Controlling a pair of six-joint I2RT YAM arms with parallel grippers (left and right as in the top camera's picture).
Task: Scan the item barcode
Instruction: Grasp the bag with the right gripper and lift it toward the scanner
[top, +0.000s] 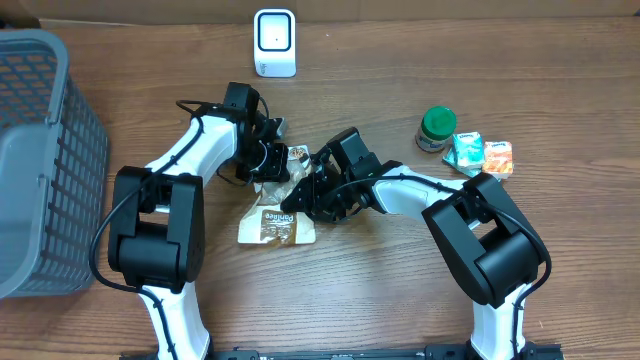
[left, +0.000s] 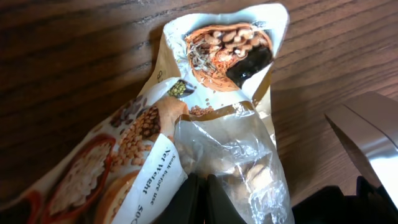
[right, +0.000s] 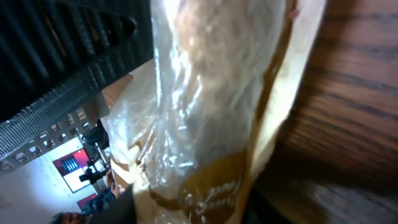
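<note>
Tan with a clear plastic window, the snack pouch lies on the wooden table well short of the white scanner, its scanner-side end pinched in the fully closed left gripper, while the right gripper crowds it just beyond, its jaws partly open, whether closing or not impossible to judge.

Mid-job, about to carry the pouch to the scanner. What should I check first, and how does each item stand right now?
1. Left gripper shut on pouch: ok.
2. Right gripper hold on pouch: cannot tell; the pouch fills its wrist view.
3. Barcode located: not ok; none shows in any view.
4. Scanner standing, front unblocked: ok.
5. Green-lidded jar off the route to the scanner: ok.
</note>
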